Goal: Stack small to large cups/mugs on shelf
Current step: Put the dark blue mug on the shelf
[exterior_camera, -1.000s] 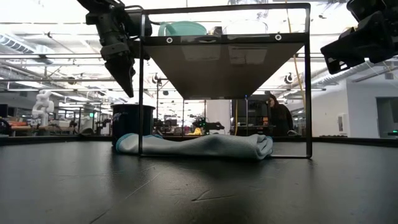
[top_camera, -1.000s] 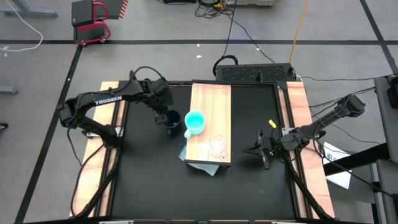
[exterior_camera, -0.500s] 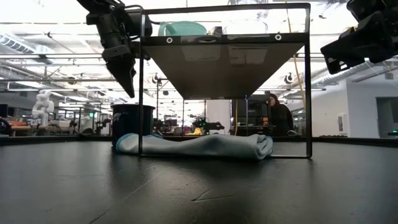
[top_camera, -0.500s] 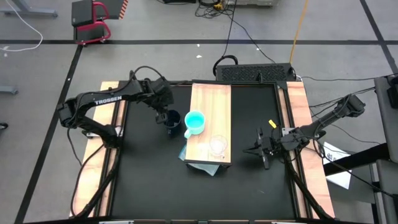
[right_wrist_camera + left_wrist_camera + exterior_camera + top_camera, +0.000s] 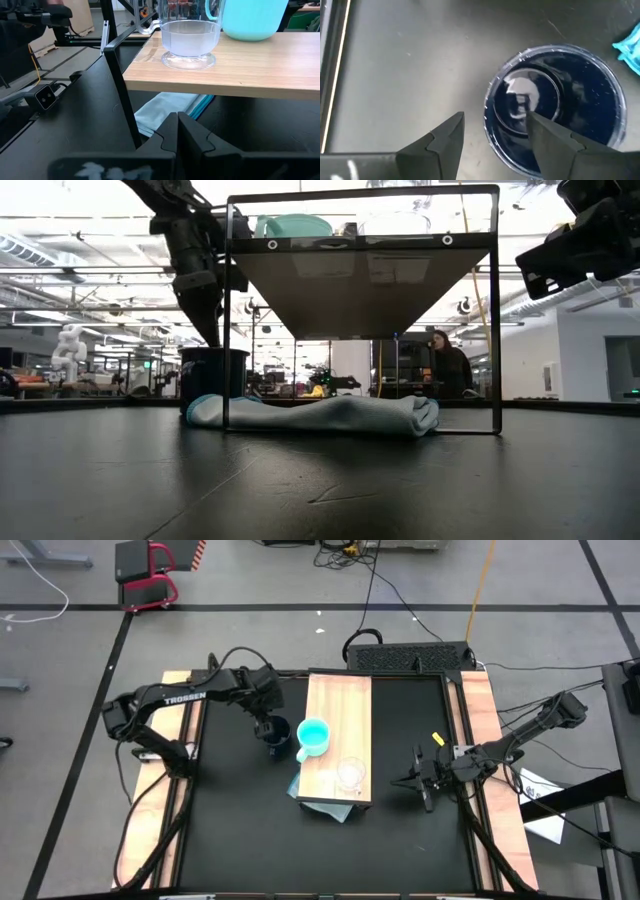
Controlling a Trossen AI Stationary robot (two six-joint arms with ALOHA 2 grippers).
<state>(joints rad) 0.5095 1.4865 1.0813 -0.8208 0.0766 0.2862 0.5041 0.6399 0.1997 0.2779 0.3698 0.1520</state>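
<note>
The dark navy mug (image 5: pixel 278 733) stands on the black table just left of the shelf (image 5: pixel 338 705); it also shows in the low view (image 5: pixel 212 375). The turquoise mug (image 5: pixel 313 735) and the clear glass mug (image 5: pixel 350 773) stand on the raised light-wood shelf. My left gripper (image 5: pixel 267 726) is open and points down just above the navy mug (image 5: pixel 555 107). One finger is over its hollow and one is outside its rim; I see no touch. My right gripper (image 5: pixel 418 781) is shut and empty, right of the shelf.
A light blue folded cloth (image 5: pixel 320 415) lies on the table under the shelf, sticking out at its near end (image 5: pixel 335 810). The shelf stands on thin black frame legs (image 5: pixel 227 320). A person (image 5: pixel 447 365) sits in the room beyond the table.
My left gripper has gone a little toward the table's right edge and down, toward the navy mug. The mugs have stayed where they were.
</note>
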